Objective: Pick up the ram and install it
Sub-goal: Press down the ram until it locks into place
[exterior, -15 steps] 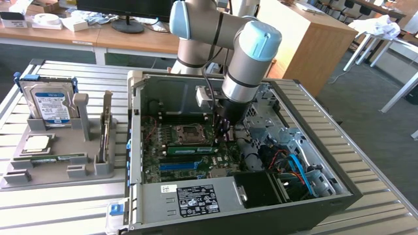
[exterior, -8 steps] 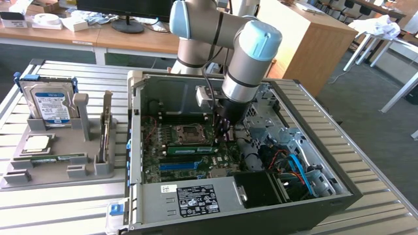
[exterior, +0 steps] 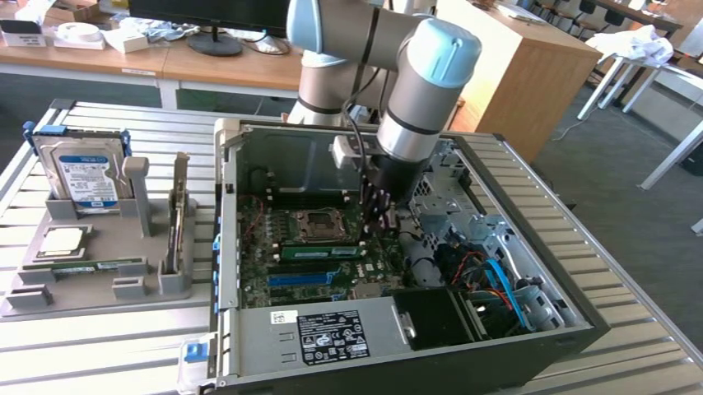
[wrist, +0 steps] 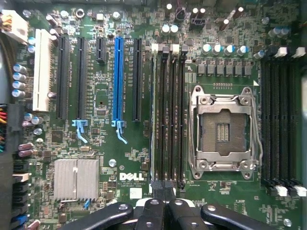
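Exterior view: grey and pale-blue robot arm point(exterior: 423, 90) reaching down into an open computer case point(exterior: 528, 222) that lies on its side on a slatted metal table point(exterior: 88, 362). Gripper point(exterior: 384, 220), black, low over the green motherboard point(exterior: 291, 263), just beside the empty processor socket point(exterior: 318, 224). The ram point(exterior: 321, 251), a narrow green stick, lies along the memory slots just below that socket, at the gripper's tip; whether it is fully seated cannot be told. Blue expansion slot point(exterior: 302, 278) below it. Labelled power supply point(exterior: 329, 333) at the near edge of the case. On the exterior view's left, a grey parts holder point(exterior: 94, 284) carrying a blue-labelled hard drive point(exterior: 82, 173) upright, a second green stick point(exterior: 99, 265) lying flat, and a square processor point(exterior: 61, 240). Wrist view: gripper fingers point(wrist: 165, 211) drawn together, closed, with the ram's top edge point(wrist: 154, 110) seen end-on running away from them in the bank of black memory slots point(wrist: 172, 115). Silver processor socket point(wrist: 225, 132) beside that bank; further memory slots point(wrist: 280, 115) beyond it; long blue slot point(wrist: 118, 81) and a finned heatsink point(wrist: 76, 178) on the other side.
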{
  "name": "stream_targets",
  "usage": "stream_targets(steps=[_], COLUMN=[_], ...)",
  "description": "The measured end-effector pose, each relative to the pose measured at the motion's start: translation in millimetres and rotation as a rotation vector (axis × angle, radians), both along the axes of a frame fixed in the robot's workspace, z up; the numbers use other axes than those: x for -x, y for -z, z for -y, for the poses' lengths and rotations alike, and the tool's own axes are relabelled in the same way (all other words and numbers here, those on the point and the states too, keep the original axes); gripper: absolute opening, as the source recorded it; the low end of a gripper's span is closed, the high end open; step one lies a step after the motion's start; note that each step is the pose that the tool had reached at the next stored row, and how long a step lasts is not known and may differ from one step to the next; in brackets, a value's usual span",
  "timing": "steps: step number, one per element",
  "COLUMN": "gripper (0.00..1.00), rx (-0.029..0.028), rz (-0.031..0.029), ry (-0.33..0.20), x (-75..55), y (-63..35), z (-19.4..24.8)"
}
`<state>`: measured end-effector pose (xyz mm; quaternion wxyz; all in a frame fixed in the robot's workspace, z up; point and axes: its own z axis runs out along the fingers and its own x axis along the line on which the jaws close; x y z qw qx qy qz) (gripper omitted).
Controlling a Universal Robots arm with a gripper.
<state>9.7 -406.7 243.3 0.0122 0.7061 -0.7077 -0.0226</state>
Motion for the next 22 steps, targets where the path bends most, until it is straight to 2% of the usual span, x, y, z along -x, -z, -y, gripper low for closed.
stream_targets(steps=[5, 12, 22], gripper=[0.1, 0.1, 0.1], rx=[-0.0001, -0.0001, 0.0], rz=[-0.0007, -0.0006, 0.0091], ry=[0.0, 0.0, 0.0], x=[0.0, 1.3, 28.3], y=[-7.6, -7.6, -7.6], z=[0.0, 0.0, -0.1])
